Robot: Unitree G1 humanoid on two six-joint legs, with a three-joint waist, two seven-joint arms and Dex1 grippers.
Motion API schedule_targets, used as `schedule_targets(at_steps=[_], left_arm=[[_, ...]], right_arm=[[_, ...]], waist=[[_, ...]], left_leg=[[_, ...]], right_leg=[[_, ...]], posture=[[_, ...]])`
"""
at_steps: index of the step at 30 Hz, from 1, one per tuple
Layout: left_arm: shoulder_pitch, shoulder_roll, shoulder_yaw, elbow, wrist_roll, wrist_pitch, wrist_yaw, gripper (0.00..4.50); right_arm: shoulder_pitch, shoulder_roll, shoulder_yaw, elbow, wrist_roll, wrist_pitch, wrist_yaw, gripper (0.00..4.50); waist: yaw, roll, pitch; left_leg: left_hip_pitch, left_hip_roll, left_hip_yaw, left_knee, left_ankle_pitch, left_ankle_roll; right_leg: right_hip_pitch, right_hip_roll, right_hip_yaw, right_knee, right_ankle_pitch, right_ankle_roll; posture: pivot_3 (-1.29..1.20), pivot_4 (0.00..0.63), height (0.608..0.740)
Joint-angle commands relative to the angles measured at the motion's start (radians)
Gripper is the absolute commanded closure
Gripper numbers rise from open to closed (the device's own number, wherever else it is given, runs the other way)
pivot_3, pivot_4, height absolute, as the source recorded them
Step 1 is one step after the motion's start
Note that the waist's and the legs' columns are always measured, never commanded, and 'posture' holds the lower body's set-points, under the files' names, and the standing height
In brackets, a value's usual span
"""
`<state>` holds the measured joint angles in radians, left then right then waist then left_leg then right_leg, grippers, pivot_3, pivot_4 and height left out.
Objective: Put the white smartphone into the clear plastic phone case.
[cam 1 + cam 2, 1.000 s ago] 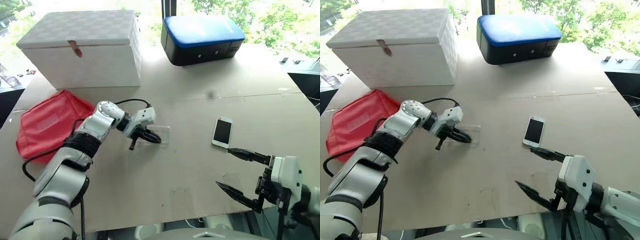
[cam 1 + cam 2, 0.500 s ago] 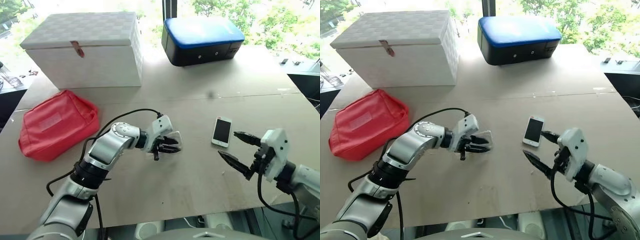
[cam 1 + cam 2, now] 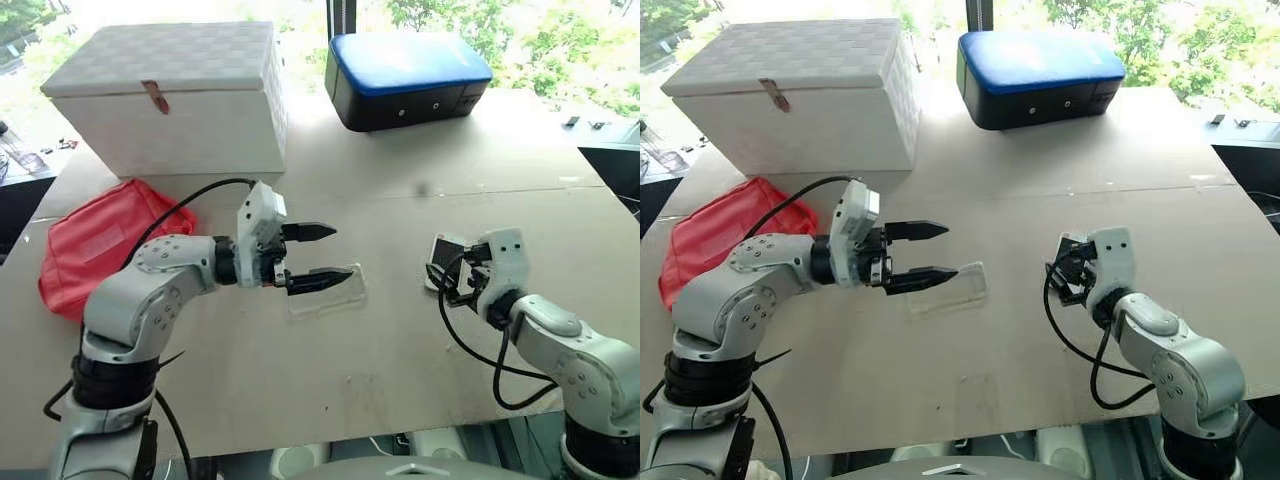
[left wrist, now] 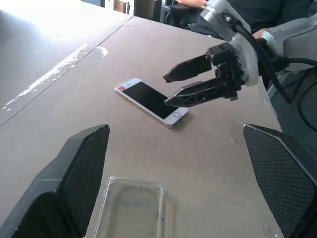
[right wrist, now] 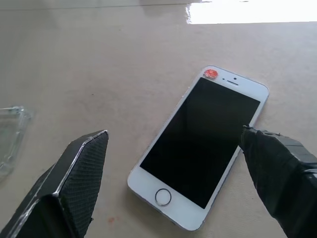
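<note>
Left gripper [image 3: 318, 254] wide open above clear case [image 3: 325, 291], empty; right gripper [image 4: 185, 84] open — over white smartphone [image 5: 200, 146]

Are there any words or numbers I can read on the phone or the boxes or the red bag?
No words or numbers can be read anywhere.
white smartphone: black screen, a plain ring on its button, a small red dot at the other end, no writing.
clear plastic phone case: no print.
red bag: a pale patch, too blurred to read.
white box: no label.
blue-topped black case: no readable marking.
</note>
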<state>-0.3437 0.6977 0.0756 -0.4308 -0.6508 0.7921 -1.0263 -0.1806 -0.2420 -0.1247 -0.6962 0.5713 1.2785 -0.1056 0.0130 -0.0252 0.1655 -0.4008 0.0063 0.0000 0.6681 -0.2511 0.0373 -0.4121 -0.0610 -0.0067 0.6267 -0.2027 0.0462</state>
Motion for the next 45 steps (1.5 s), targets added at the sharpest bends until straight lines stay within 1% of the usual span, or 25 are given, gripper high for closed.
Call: schedule_targets(at_steps=[1,3,5,8,10,15,17,19,20,21,23,26,29,31,33,35,36,37,39,41,43,45], left_arm=[[0.004,0.014,0.004,-0.051,-0.011,-0.032,0.010,0.13],[0.000,0.009,-0.008,-0.058,-0.010,-0.039,0.024,0.13],[0.003,0.002,-0.015,-0.067,-0.015,-0.037,0.037,0.13],[0.012,0.000,-0.026,-0.085,-0.017,-0.037,0.054,0.13],[0.009,-0.006,-0.035,-0.101,-0.025,-0.027,0.074,0.13],[-0.003,-0.015,-0.042,-0.117,-0.046,-0.004,0.117,0.13],[-0.004,-0.016,-0.038,-0.117,-0.053,0.003,0.129,0.13],[0.001,-0.008,-0.031,-0.123,-0.060,0.004,0.132,0.13],[0.004,-0.004,-0.029,-0.125,-0.064,0.003,0.132,0.13],[0.008,0.001,-0.025,-0.128,-0.069,0.002,0.131,0.13],[0.024,0.008,-0.004,-0.137,-0.083,-0.007,0.132,0.13],[0.053,-0.002,0.020,-0.137,-0.057,-0.068,0.150,0.13],[0.093,-0.024,0.036,-0.129,-0.030,-0.149,0.151,0.13],[0.111,-0.021,0.035,-0.119,-0.011,-0.180,0.150,0.13],[0.130,-0.021,0.033,-0.110,0.007,-0.221,0.141,0.00],[0.149,-0.030,0.030,-0.108,0.021,-0.251,0.148,0.00],[0.157,-0.033,0.027,-0.107,0.027,-0.265,0.148,0.00],[0.164,-0.035,0.022,-0.105,0.035,-0.281,0.147,0.00],[0.171,-0.037,0.021,-0.098,0.042,-0.299,0.143,0.00],[0.180,-0.045,0.023,-0.096,0.048,-0.314,0.152,0.00],[0.199,-0.051,0.033,-0.091,0.056,-0.336,0.159,0.00],[0.222,-0.057,0.050,-0.074,0.056,-0.361,0.155,0.00]], right_arm=[[-0.068,0.084,-0.027,0.033,-0.048,0.092,-0.078,0.00],[-0.123,0.182,-0.047,0.097,-0.109,0.145,-0.151,0.00],[-0.159,0.246,-0.047,0.147,-0.153,0.171,-0.184,0.00],[-0.188,0.313,-0.056,0.196,-0.201,0.191,-0.199,0.00],[-0.196,0.326,-0.044,0.235,-0.233,0.191,-0.199,0.00],[-0.192,0.270,0.072,0.354,-0.318,0.138,-0.178,0.00],[-0.171,0.272,0.072,0.401,-0.324,0.108,-0.155,0.00],[-0.154,0.249,0.103,0.425,-0.333,0.084,-0.125,0.00],[-0.150,0.243,0.113,0.430,-0.338,0.077,-0.116,0.00],[-0.144,0.244,0.110,0.433,-0.341,0.073,-0.109,0.00],[-0.120,0.212,0.119,0.434,-0.346,0.056,-0.077,0.00],[-0.097,0.160,0.103,0.417,-0.340,0.051,-0.021,0.00],[-0.084,0.094,0.088,0.396,-0.339,0.049,0.028,0.00],[-0.080,0.062,0.081,0.386,-0.337,0.044,0.052,0.00],[-0.080,0.040,0.068,0.374,-0.330,0.046,0.072,0.54],[-0.081,0.029,0.064,0.370,-0.330,0.046,0.083,1.26],[-0.082,0.027,0.066,0.371,-0.331,0.044,0.085,1.53],[-0.082,0.030,0.069,0.372,-0.333,0.042,0.086,1.62],[-0.083,0.036,0.078,0.372,-0.337,0.039,0.085,1.62],[-0.073,0.019,0.110,0.361,-0.344,0.016,0.096,1.62],[-0.055,-0.016,0.136,0.339,-0.345,-0.052,0.130,1.62],[-0.048,-0.065,0.149,0.317,-0.334,-0.148,0.195,1.62]], waist=[[0.000,0.000,0.000],[-0.002,0.000,0.000],[-0.004,0.000,0.000],[-0.014,0.000,-0.001],[-0.023,-0.001,-0.001],[-0.032,-0.005,-0.007],[-0.033,-0.006,-0.010],[-0.034,-0.010,-0.014],[-0.034,-0.010,-0.015],[-0.035,-0.010,-0.015],[-0.037,-0.010,-0.016],[-0.038,-0.010,-0.016],[-0.031,-0.009,-0.017],[-0.026,-0.009,-0.017],[-0.023,-0.008,-0.016],[-0.023,-0.007,-0.017],[-0.023,-0.006,-0.017],[-0.023,-0.006,-0.017],[-0.024,-0.007,-0.017],[-0.024,-0.007,-0.017],[-0.024,-0.006,-0.017],[-0.023,-0.003,-0.015]], left_leg=[[0.000,0.000,0.000,0.000,0.000,0.000],[0.000,0.000,-0.001,0.000,0.000,0.000],[0.000,0.001,-0.001,-0.001,0.000,0.000],[0.000,0.000,-0.001,-0.001,0.000,0.000],[0.000,0.001,-0.001,-0.001,0.000,0.000],[0.003,0.001,0.000,-0.001,0.000,0.000],[0.005,0.002,-0.001,-0.001,0.000,0.000],[0.007,0.004,-0.002,-0.001,0.000,0.000],[0.009,0.004,-0.003,-0.001,0.000,0.000],[0.010,0.004,-0.003,-0.001,0.000,0.000],[0.012,0.004,-0.003,-0.001,0.000,0.000],[0.016,0.004,-0.003,-0.001,0.000,-0.001],[0.016,0.004,-0.003,-0.002,-0.002,-0.004],[0.015,0.003,-0.003,-0.002,-0.003,-0.005],[0.013,0.003,-0.003,-0.002,-0.003,-0.006],[0.010,0.003,-0.004,-0.002,-0.003,-0.006],[0.008,0.003,-0.005,-0.002,-0.003,-0.006],[0.005,0.003,-0.005,-0.002,-0.003,-0.006],[0.004,0.003,-0.004,-0.002,-0.003,-0.006],[0.004,0.003,-0.004,-0.002,-0.002,-0.004],[0.003,0.003,-0.004,-0.002,-0.002,-0.003],[0.002,0.003,-0.004,-0.002,-0.003,-0.005]], right_leg=[[0.000,0.000,0.000,0.000,0.000,0.000],[0.000,0.001,0.000,0.000,0.000,0.000],[-0.001,0.003,0.000,0.000,0.000,0.000],[-0.001,0.003,0.001,0.000,0.001,0.000],[0.000,0.003,0.001,0.000,0.001,0.000],[0.001,0.003,0.001,0.000,0.000,0.000],[0.001,0.004,0.001,0.000,0.000,0.000],[0.003,0.006,0.001,0.000,0.000,0.000],[0.005,0.007,0.001,0.000,0.000,0.000],[0.006,0.006,0.001,0.000,0.000,0.000],[0.008,0.006,0.002,-0.001,0.000,0.000],[0.011,0.004,0.002,-0.002,0.000,0.000],[0.011,-0.003,0.000,-0.003,0.000,0.001],[0.011,-0.006,-0.002,-0.004,0.000,0.001],[0.011,-0.010,-0.004,-0.005,-0.001,0.001],[0.010,-0.011,-0.005,-0.007,-0.001,0.001],[0.008,-0.011,-0.005,-0.008,-0.001,0.001],[0.006,-0.011,-0.006,-0.009,0.000,0.001],[0.005,-0.011,-0.008,-0.009,0.000,0.001],[0.004,-0.010,-0.009,-0.009,0.000,0.001],[0.004,-0.010,-0.009,-0.009,0.000,0.001],[0.004,-0.011,-0.009,-0.009,0.000,0.001]], posture=[[0.00,0.150,0.740],[0.00,0.150,0.740],[0.00,0.150,0.740],[0.00,0.150,0.740],[0.00,0.150,0.740],[0.00,0.150,0.740],[0.00,0.150,0.740],[0.00,0.150,0.740],[0.00,0.150,0.740],[0.00,0.150,0.740],[0.00,0.150,0.740],[0.00,0.150,0.740],[0.00,0.150,0.740],[0.00,0.150,0.740],[0.00,0.150,0.740],[0.00,0.150,0.740],[0.00,0.150,0.740],[0.00,0.150,0.740],[0.00,0.150,0.740],[0.00,0.150,0.740],[0.00,0.150,0.740],[0.00,0.150,0.740]])
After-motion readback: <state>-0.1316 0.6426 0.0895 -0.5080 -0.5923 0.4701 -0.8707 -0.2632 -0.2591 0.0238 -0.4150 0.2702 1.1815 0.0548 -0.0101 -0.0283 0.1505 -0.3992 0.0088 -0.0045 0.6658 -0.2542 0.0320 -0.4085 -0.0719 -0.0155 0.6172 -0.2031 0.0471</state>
